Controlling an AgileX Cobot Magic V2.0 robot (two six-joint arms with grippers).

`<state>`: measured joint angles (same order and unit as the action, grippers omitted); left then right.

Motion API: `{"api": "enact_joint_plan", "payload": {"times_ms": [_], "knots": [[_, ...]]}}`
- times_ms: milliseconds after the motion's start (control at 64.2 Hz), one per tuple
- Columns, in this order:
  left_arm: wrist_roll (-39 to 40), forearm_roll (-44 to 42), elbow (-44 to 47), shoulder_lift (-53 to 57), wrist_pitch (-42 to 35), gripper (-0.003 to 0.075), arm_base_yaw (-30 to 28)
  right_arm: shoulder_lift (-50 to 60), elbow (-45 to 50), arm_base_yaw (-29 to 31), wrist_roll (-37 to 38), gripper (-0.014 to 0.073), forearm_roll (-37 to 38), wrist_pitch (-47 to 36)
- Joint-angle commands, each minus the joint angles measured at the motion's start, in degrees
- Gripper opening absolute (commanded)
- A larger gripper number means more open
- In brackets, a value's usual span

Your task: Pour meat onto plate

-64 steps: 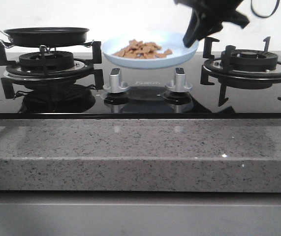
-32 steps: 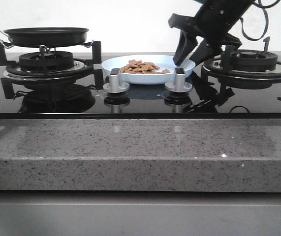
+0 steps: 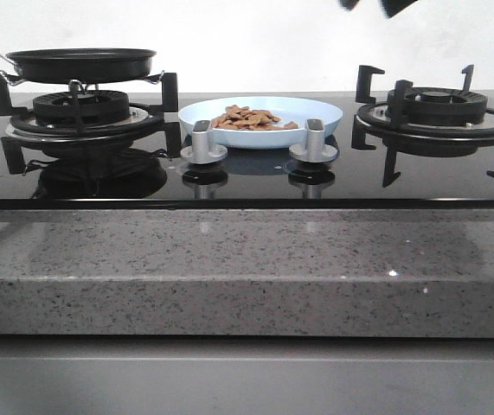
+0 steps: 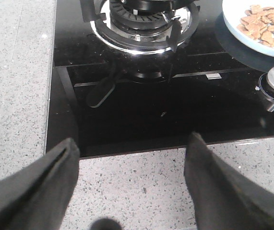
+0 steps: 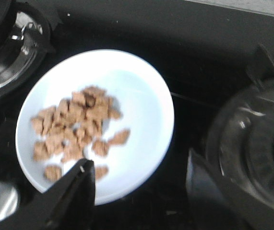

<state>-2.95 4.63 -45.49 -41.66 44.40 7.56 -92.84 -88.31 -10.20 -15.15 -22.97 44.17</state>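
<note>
Both grippers, left [image 4: 132,184] & right [image 5: 139,191], spread, empty. Meat [image 3: 251,118] heaped on plate [image 3: 316,111], hob centre, rear.

Orange-brown meat [image 3: 252,118] heaped on pale-blue plate [image 3: 316,110].

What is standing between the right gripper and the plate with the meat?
Nothing visible does. The right gripper hangs open above the plate, which rests on the stove glass between the burners with the meat on it.
</note>
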Motion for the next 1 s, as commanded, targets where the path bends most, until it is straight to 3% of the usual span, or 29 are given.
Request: {"api": "enact_joint_plan", "payload": {"times_ms": [0, 203, 405, 982], "knots": [[0.61, 0.68, -1.57, 0.23, -3.53, 0.0459, 0.51, 9.11, 6.63, 0.12, -0.26, 0.0445, 1.67, -5.05], [0.61, 0.68, -1.57, 0.23, -4.51, 0.0459, 0.51, 21.50, 21.77, 0.12, -0.26, 0.0445, 2.75, -2.05], [0.61, 0.68, -1.57, 0.23, -4.51, 0.0459, 0.51, 30.85, 30.55, 0.12, 2.12, 0.0445, 3.51, 4.10], [0.61, 0.68, -1.46, 0.23, -4.41, 0.0459, 0.51, 59.36, 49.27, 0.12, 5.20, 0.0445, 3.56, 0.63]]}}
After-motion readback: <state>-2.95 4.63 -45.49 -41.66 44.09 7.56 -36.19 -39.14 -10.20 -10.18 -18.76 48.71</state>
